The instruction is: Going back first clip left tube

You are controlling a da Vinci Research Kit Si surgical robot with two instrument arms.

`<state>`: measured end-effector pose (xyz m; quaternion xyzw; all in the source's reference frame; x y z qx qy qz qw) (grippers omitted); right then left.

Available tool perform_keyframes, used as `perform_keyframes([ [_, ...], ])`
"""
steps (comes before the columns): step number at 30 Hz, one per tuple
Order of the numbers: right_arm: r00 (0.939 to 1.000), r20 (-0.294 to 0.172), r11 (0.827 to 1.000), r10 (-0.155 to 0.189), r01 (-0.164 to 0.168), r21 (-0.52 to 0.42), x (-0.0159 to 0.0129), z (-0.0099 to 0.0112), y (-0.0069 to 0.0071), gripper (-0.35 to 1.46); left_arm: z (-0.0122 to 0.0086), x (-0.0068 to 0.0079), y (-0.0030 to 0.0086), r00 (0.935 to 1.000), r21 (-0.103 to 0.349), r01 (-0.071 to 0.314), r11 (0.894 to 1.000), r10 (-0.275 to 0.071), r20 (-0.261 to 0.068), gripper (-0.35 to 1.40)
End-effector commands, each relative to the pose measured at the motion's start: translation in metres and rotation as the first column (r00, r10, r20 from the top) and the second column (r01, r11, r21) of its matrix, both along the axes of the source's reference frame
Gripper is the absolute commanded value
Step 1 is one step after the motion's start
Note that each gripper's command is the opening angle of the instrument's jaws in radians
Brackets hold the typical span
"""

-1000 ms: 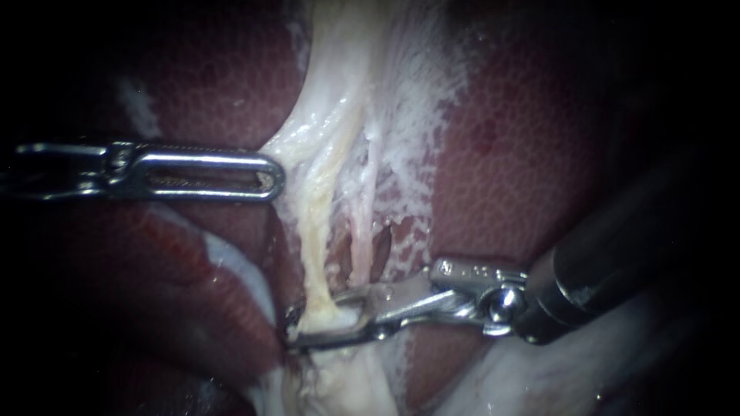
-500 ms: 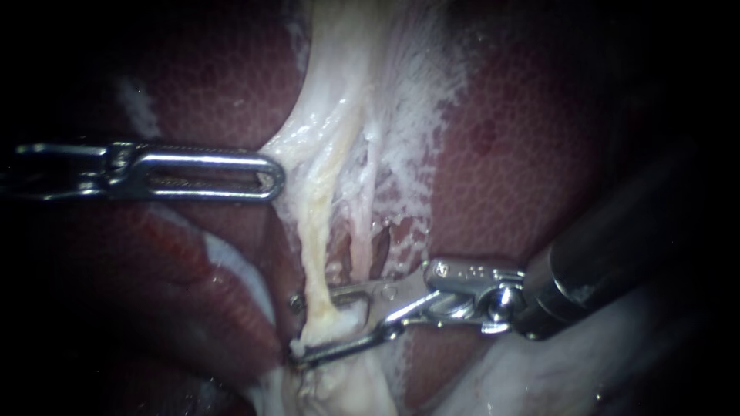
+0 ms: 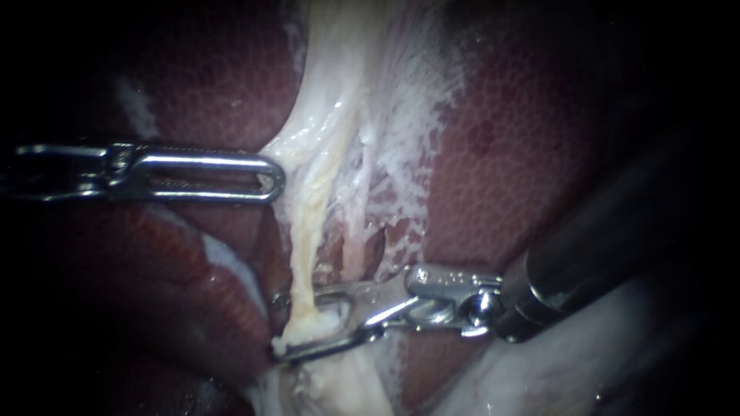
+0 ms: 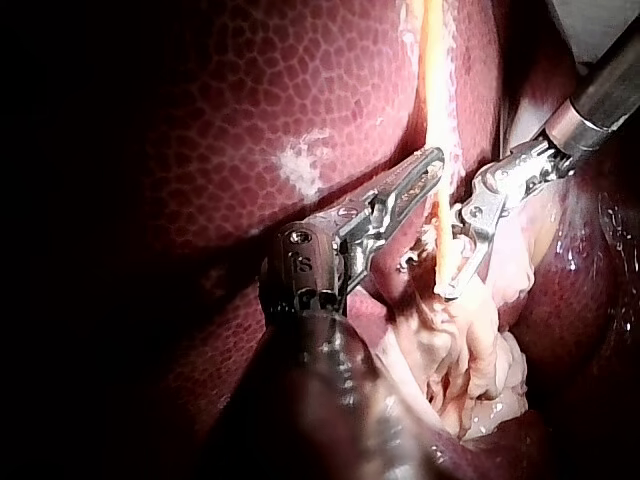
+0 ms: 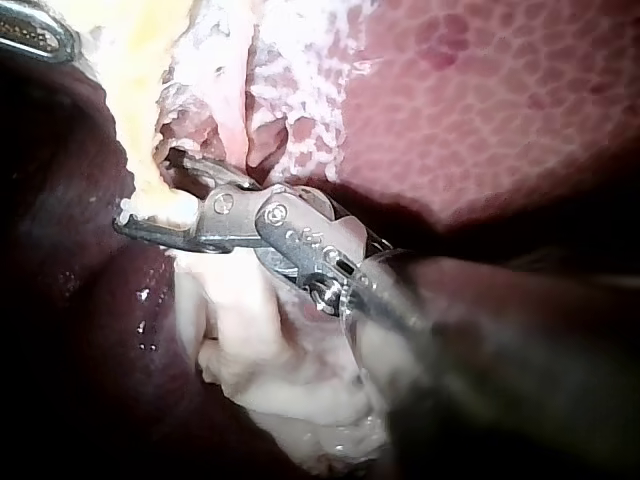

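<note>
The left tube [image 3: 303, 231], pale yellow, runs down the middle between lobes of dark red liver [image 3: 524, 154]. A thinner pink right tube [image 3: 358, 243] lies beside it. My right instrument [image 3: 276, 323] comes in from the right, its jaws open with a clear gap, one jaw on each side of the left tube's lower end. The right wrist view shows the same: the right instrument [image 5: 148, 192] straddles the yellow left tube [image 5: 140, 110]. My left instrument [image 3: 267, 181] lies level at the left, slotted jaws shut on the edge of pale tissue [image 3: 297, 146] beside the tube.
White webby tissue [image 3: 408, 131] spreads over the liver right of the tubes. Pale bunched tissue [image 3: 339, 385] lies below the right instrument's jaws. In the left wrist view, the left instrument [image 4: 432, 160] and the right instrument [image 4: 428, 278] stand close together at the tube [image 4: 435, 110].
The right instrument's jaws, partly open around the left tube a second ago, have opened wider. The instrument has slid slightly left, and the tube's lower end leans left with it. The left instrument has held still.
</note>
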<state>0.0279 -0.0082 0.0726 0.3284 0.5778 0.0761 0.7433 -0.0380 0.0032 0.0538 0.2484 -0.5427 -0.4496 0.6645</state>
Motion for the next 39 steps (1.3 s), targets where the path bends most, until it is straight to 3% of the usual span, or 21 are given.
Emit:
perform_keyframes([
  [1, 0.9999, -0.009, 1.0, -0.004, 0.003, -0.018, -0.0001, 0.0, 0.0, 0.53, 0.0, 0.0, 0.0, 1.0, 0.0, 0.0, 1.0, 0.0, 0.0, -0.35],
  [9, 0.9997, -0.021, 0.999, -0.007, 0.006, -0.045, -0.0001, 0.0, 0.0, 0.53, 0.0, 0.0, 0.0, 1.0, 0.0, 0.0, 1.0, 0.0, 0.0, -0.35],
  [12, 0.9979, -0.058, 0.994, -0.03, 0.024, -0.111, 0.0001, -0.0001, 0.0, 0.53, 0.0001, 0.0, 0.0, 1.0, 0.0, 0.0, 1.0, 0.0, 0.0, -0.35],
  [17, 0.9972, -0.066, 0.992, -0.035, 0.027, -0.126, 0.0, -0.0001, -0.0001, 0.53, 0.0001, 0.0, 0.0, 1.0, 0.0, 0.0, 1.0, 0.0, 0.0, -0.35],
  [20, 1.0, -0.001, 1.0, -0.007, 0.007, 0.01, 0.0, -0.0003, -0.0002, 0.53, 0.0001, 0.0, 0.0, 1.0, 0.0, -0.002, 1.0, 0.002, 0.002, -0.35],
  [24, 0.9971, 0.075, 0.987, 0.014, -0.026, 0.161, 0.0001, -0.001, -0.0004, 0.54, 0.0001, 0.0, 0.0, 1.0, 0.0, -0.002, 1.0, 0.002, 0.002, -0.35],
  [39, 0.9916, 0.128, 0.959, 0.018, -0.053, 0.278, -0.0018, -0.0029, 0.0007, 0.53, 0.0001, 0.0, 0.0, 1.0, 0.0, -0.002, 1.0, 0.002, 0.002, -0.35],
])
